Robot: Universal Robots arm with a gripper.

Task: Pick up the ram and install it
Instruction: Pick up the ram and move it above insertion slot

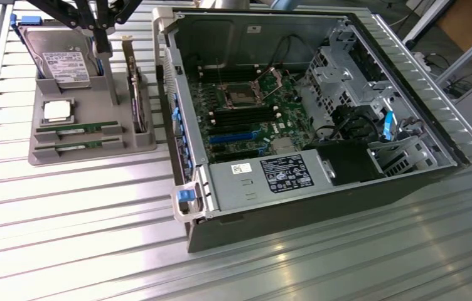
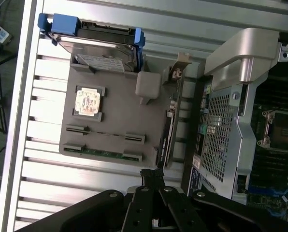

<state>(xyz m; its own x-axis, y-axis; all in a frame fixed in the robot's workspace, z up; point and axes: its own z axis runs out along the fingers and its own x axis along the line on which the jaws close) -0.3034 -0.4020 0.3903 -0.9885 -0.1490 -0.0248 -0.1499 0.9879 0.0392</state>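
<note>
Ribbed metal table (image 1: 77,207): grey tray (image 1: 93,157), 2 ram sticks (image 1: 77,130), open case (image 1: 320,210).

Beneath my fingers (image 2: 152,180) I count one grey tray (image 1: 93,157) on the table (image 1: 68,213). It carries two sticks, a first ram stick (image 1: 78,128) and a second ram stick (image 1: 75,146). It also holds one hard drive (image 1: 63,63), one processor chip (image 1: 58,111) and one upright expansion card (image 1: 139,94). Beside my fingers stands one open computer case (image 1: 320,210), with one power supply (image 1: 273,175) inside.
</note>
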